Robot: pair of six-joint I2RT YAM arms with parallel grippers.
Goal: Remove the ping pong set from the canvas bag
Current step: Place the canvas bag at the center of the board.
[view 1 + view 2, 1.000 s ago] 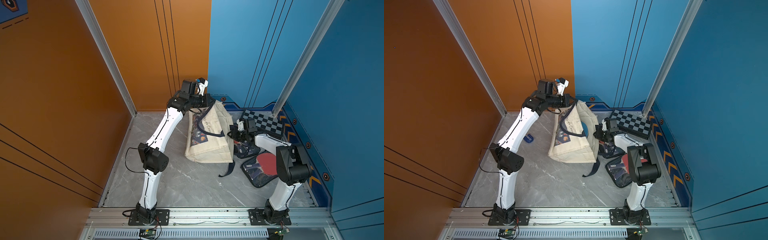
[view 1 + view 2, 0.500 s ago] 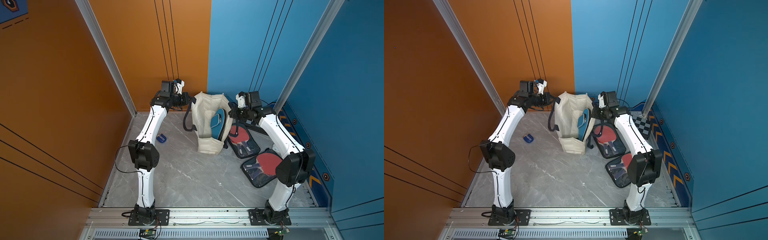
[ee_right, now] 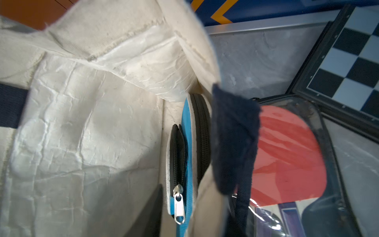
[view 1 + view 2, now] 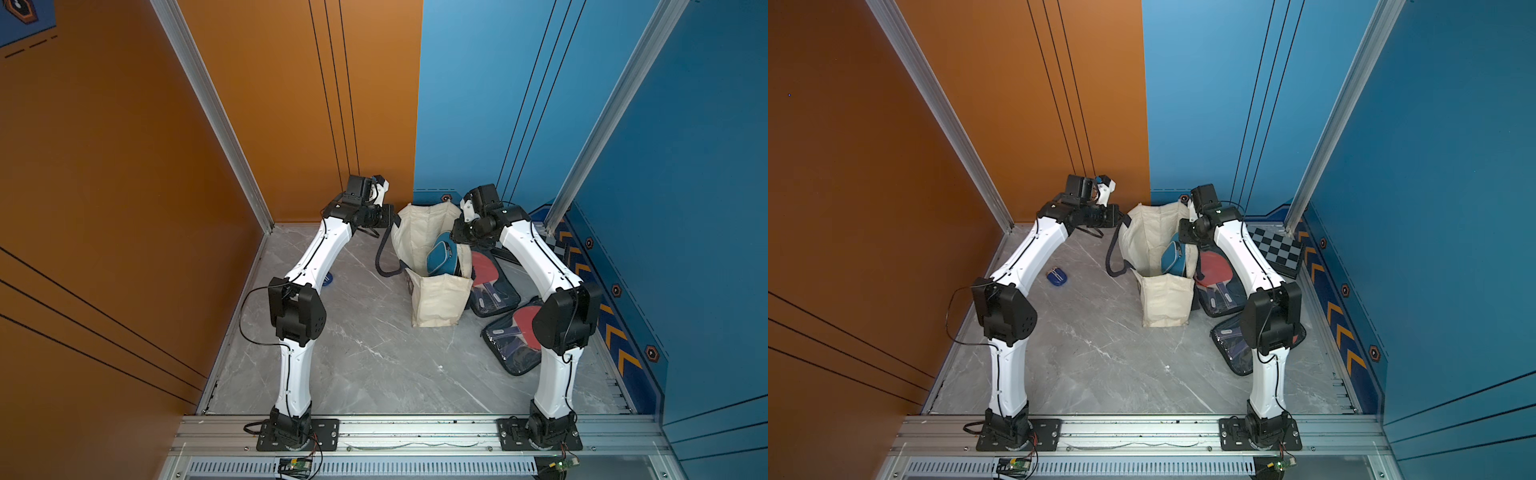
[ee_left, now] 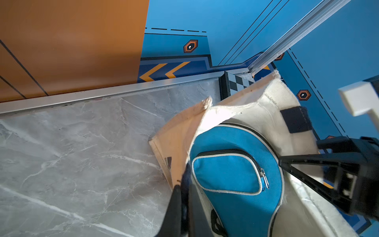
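Pinching the canvas bag's navy strap, left gripper (image 4: 388, 217) is clamped; right gripper (image 4: 456, 241), upper centre, looks parted over the blue case (image 4: 441, 259). Navy strap (image 3: 231, 133) could snag it and tip the bag.

Twin arms, the left arm (image 4: 328, 249) and the right arm (image 4: 536, 257), wear glossy white shells between chunky black joint housings (image 4: 297, 311). A thin black cable (image 4: 242, 316) loops loose at the left elbow. Each foot is a black base plate (image 4: 326, 432) fixed with silver screws; the left gripper (image 5: 183, 192) ends in two slim black fingers (image 5: 174, 209).
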